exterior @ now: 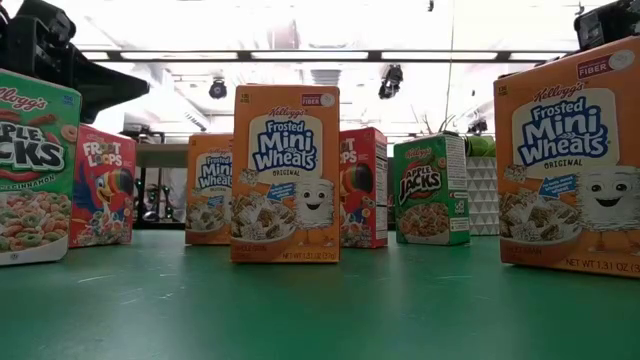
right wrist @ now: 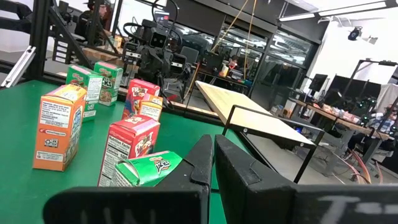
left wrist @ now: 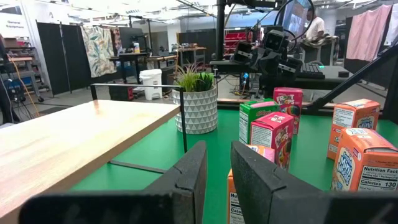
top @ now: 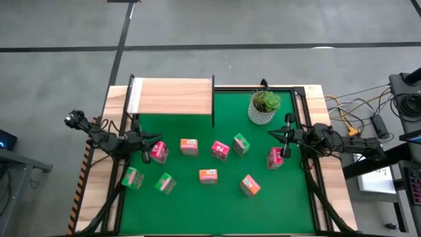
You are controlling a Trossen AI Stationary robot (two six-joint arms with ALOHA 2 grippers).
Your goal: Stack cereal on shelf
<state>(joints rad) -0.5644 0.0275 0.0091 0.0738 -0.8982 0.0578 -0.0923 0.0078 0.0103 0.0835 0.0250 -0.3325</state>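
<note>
Both arms poised at the desk's sides, no cereal on the shelf yet.

The left claw stands with its fingers a narrow gap apart and empty, a pink Froot Loops box just ahead of it; the right claw is fully closed on nothing, another pink Froot Loops box just beside it. The other boxes, green Apple Jacks, orange Frosted Mini-Wheats and a third pink Froot Loops, stand scattered on the green desk between the two claws. The shelf top, beyond the left claw, is bare. This looks like the approach before a first pick: the left claw would need to open wider, then close around its nearest box.
</note>
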